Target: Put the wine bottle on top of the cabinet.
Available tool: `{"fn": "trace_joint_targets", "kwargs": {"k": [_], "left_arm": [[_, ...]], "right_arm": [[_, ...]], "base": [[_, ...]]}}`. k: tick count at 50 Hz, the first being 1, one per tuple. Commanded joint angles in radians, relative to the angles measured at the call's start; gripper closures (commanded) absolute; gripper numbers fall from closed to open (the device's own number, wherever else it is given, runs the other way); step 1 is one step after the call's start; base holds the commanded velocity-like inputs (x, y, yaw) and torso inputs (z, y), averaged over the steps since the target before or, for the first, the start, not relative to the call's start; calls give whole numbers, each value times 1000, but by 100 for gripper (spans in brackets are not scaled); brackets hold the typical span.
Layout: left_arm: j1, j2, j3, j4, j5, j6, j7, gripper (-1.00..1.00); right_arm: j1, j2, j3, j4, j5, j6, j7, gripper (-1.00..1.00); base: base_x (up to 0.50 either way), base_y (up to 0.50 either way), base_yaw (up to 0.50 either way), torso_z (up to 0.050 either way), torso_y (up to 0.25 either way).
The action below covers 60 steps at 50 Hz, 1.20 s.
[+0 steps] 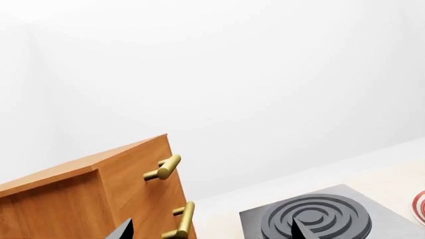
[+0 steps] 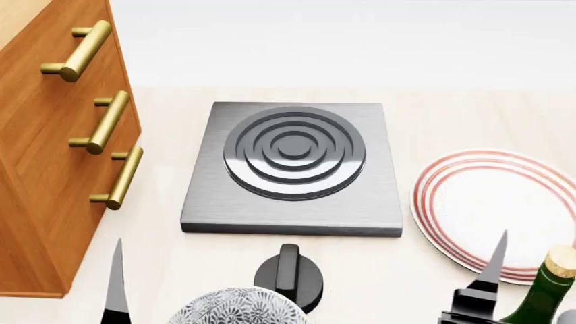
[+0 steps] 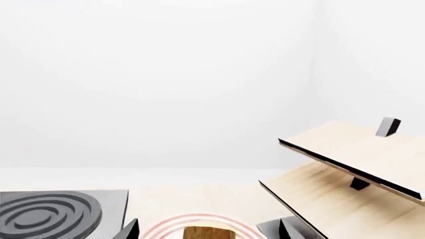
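The right pincer (image 2: pixel 531 297) sits at the lower right of the head view, one dark finger (image 2: pixel 493 260) rising just beside the wine bottle (image 2: pixel 544 290); its corked neck stands roughly upright between the fingers, though I cannot tell whether they grip it. The left pincer (image 2: pixel 115 283), lower left, holds nothing; how wide it stands I cannot tell. The right arm is plainly nearer. The cabinet (image 2: pixel 45 169) stands at far left, its top partly in frame at the upper left corner. Between lie the striped plate (image 2: pixel 486 202), the burner (image 2: pixel 293 165) and a patterned bowl (image 2: pixel 236 307), so the bottle likely must rise high and cross left over the bench (image 2: pixel 450 115).
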State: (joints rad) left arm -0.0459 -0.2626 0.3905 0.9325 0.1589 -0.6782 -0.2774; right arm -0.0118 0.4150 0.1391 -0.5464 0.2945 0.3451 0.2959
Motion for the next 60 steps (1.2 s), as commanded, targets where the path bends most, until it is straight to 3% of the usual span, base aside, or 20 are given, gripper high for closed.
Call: {"fn": "trace_joint_targets", "kwargs": {"k": [1, 4, 5, 27, 60], "left_arm": [[5, 21, -32, 4, -26, 39, 36, -100], [3, 20, -29, 6, -25, 38, 36, -100], [4, 20, -29, 4, -26, 41, 35, -100], [-3, 17, -21, 10, -30, 32, 29, -100], [-4, 9, -15, 14, -39, 24, 19, -100]], "right_arm": [[-7, -21, 30, 25, -20, -19, -13, -100], [-17, -22, 28, 27, -28, -26, -9, -100], [-21, -23, 27, 25, -26, -31, -12, 100], [-2, -13, 23, 15, -16, -15, -7, 100], [229, 105, 84, -141, 100, 239, 30, 100]], "base": [[0, 0, 0, 0, 0], [0, 0, 0, 0, 0], [0, 0, 0, 0, 0], [0, 0, 0, 0, 0], [0, 0, 0, 0, 0]]}}
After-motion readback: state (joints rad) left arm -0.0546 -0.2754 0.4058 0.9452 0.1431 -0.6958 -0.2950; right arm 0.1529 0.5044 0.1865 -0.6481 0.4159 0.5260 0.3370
